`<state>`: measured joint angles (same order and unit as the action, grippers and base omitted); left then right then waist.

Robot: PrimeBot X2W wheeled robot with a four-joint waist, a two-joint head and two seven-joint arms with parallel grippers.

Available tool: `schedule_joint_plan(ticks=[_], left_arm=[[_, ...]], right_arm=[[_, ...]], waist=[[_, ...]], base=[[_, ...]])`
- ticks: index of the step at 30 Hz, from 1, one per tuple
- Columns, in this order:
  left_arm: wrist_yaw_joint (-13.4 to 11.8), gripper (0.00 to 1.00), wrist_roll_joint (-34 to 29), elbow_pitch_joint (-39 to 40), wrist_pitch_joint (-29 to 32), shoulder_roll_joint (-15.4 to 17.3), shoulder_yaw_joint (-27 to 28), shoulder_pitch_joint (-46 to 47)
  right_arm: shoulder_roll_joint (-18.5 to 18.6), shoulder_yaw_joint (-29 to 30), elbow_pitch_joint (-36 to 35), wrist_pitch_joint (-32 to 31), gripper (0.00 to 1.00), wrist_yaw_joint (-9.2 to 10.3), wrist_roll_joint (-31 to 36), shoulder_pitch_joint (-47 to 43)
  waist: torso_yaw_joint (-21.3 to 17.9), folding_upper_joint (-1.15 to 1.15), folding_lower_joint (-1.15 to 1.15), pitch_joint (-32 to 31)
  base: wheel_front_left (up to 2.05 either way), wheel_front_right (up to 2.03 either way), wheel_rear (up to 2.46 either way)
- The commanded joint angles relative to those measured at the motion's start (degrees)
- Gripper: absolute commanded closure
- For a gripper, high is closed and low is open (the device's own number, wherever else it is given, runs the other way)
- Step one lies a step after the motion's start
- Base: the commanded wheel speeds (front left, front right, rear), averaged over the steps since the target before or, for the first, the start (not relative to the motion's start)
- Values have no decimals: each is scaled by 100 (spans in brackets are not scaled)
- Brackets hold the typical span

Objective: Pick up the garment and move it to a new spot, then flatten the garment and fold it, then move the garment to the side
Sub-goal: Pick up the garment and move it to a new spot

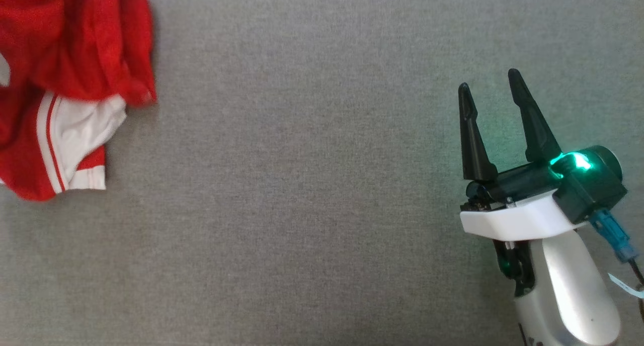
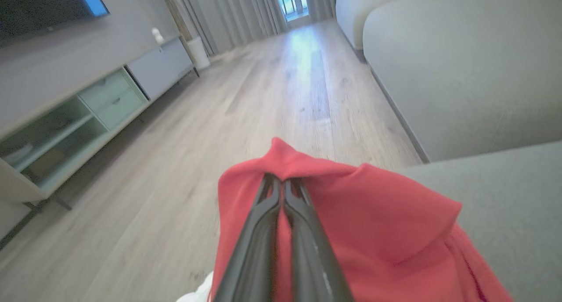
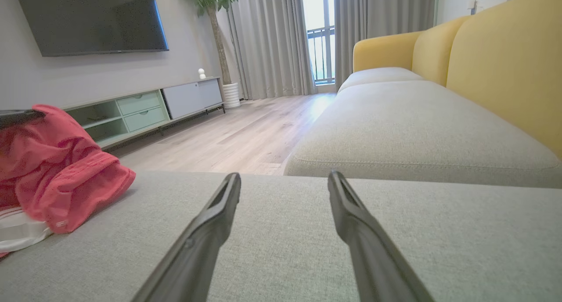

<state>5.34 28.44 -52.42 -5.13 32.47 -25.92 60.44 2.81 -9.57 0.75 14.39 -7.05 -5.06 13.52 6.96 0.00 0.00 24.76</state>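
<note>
The garment (image 1: 75, 84) is red with white panels and stripes, bunched at the far left of the grey cushion (image 1: 302, 185). In the left wrist view my left gripper (image 2: 283, 183) is shut on a raised fold of the garment (image 2: 373, 214), which drapes down around the dark fingers (image 2: 259, 240). The right wrist view shows the garment (image 3: 57, 174) heaped at its left edge, with a dark finger above it. My right gripper (image 1: 490, 84) stands open over bare cushion at the right, far from the cloth; its two fingers (image 3: 210, 218) have nothing between them.
The grey cushion (image 3: 281, 249) is part of a sofa with yellow backrests (image 3: 505, 65). Past its edge lies wooden floor (image 2: 219, 117), with a low TV cabinet (image 3: 145, 109), a wall television (image 3: 92, 16), a potted plant (image 3: 215, 38) and curtains.
</note>
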Motion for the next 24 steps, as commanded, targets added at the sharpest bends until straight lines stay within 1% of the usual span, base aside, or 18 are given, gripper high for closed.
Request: schedule_joint_plan(ticks=[1, 3, 6, 12, 15, 16, 19, 24], left_arm=[[-81, 100, -35, 150, -279, 387, 272, 324], [-144, 100, -76, 256, -561, 370, 296, 438], [-209, 100, -147, 597, -796, 343, 321, 630], [-358, 100, -329, 1609, -930, 268, 262, 683], [-390, 100, -358, 2137, -773, 191, 134, 579], [-390, 100, -358, 2137, -773, 191, 134, 579], [-442, 100, -331, 2723, -551, 115, 46, 483], [-575, 100, -299, 3581, -118, -146, -209, 264]], right_arm=[[7, -142, -157, 61, 0, -44, -46, -16], [7, -131, -149, 61, 0, -44, -97, -63], [7, -98, -140, 61, 0, -44, -150, -114], [7, -86, -114, 61, 0, -44, -311, -222], [7, -42, -152, 61, 0, -44, -411, -260], [7, -42, -152, 61, 0, -44, -411, -260], [7, 89, -204, 61, 0, -44, -509, -270], [7, 206, -252, 61, 0, -44, -547, -232]], waist=[[20, 0, 0, -205], [39, 0, 0, -358], [73, 0, 0, -540], [29, 0, 0, -956], [-58, 0, 0, -1148], [-58, 0, 0, -1148], [-180, 0, 0, -1258], [-452, 0, 0, -1292]], base=[[0, 0, 0], [0, 0, 0], [0, 0, 0], [0, 0, 0], [0, 0, 0], [0, 0, 0], [0, 0, 0], [0, 0, 0]])
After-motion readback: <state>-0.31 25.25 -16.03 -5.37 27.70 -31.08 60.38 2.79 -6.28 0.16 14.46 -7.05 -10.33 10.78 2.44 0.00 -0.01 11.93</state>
